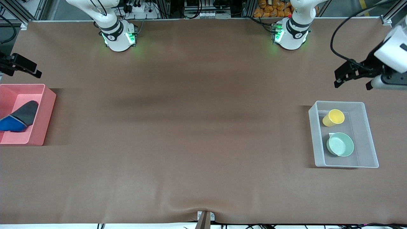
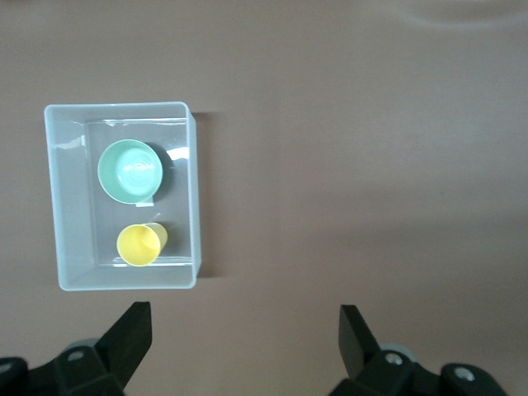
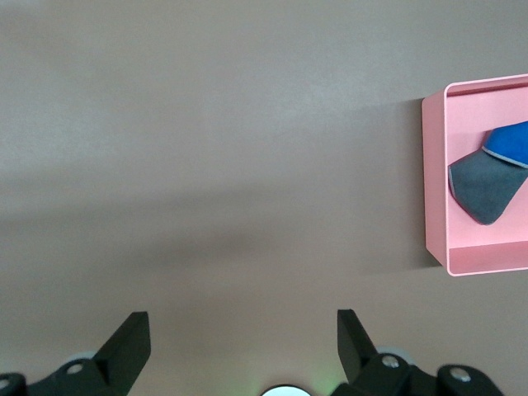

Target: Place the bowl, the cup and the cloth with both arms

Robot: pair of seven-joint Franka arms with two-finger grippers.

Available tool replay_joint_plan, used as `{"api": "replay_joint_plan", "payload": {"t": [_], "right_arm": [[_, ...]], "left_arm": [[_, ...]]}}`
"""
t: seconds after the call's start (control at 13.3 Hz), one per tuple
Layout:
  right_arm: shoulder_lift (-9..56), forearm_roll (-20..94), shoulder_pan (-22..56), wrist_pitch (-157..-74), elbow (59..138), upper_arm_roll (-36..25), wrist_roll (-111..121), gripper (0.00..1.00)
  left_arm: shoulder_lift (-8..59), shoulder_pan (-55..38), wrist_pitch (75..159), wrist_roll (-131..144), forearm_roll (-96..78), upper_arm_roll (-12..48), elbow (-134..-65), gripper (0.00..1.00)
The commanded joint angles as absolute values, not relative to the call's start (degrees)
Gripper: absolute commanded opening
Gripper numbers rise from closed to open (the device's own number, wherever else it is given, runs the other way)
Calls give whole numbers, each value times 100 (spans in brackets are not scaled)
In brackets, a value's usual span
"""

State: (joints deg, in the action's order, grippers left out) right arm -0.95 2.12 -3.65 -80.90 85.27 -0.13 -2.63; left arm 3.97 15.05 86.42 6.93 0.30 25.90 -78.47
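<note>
Above bare table, left hand (image 2: 239, 330) and right hand (image 3: 239, 330) hang spread apart, no writing legible.

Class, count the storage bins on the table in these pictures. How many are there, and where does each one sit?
2. The clear bin sits at the left arm's end, holding the cup and bowl. The pink bin sits at the right arm's end, holding the cloth.

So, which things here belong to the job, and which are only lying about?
Job:
- bowl, in the clear bin
- cup, same bin
- cloth, in the pink bin
- left pincer, open
- right pincer, open

Lying about:
- orange packets by the arm bases
</note>
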Motion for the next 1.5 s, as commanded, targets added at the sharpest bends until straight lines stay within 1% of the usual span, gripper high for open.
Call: {"api": "replay_joint_plan", "payload": {"t": [0.0, 0.07, 0.22, 0.38, 0.53, 0.6, 0.67, 0.82, 1.2, 1.43], "right_arm": [[-220, 114, -334, -8086, 8648, 0, -211, 100], [-211, 114, -334, -8086, 8648, 0, -211, 100], [-185, 123, -334, -8156, 8622, 9, -89, 100], [-185, 79, -334, -8235, 8604, 9, 17, 100], [-176, 18, -351, -8235, 8613, 9, 26, 100], [-167, 9, -352, -8235, 8613, 9, 26, 100], [-150, 9, -343, -8235, 8631, 9, 26, 100], [-132, 9, -334, -8235, 8631, 9, 26, 100], [-123, 0, -299, -8183, 8447, 18, 9, 100], [-88, 44, -360, -8148, 8332, 0, 9, 100]], "left_arm": [[229, 461, 8604, 765, -228, 1331, -7963, 100], [229, 153, 8613, 773, -237, 953, -8006, 100], [211, -253, 8770, 791, -237, 424, -8190, 100], [-16, -535, 9243, 817, -237, 11, -8733, 100], [-428, -650, 9622, 1324, -229, -62, -9392, 100], [-552, -676, 9781, 1423, -237, -70, -9543, 100], [-580, -712, 9765, 1485, -237, -70, -9597, 100], [-781, -721, 9738, 1678, -176, -70, -9921, 100], [-782, -686, 9300, 1005, 281, -26, -9809, 100], [-756, -686, 9150, 633, 272, -62, -9581, 100]]}}
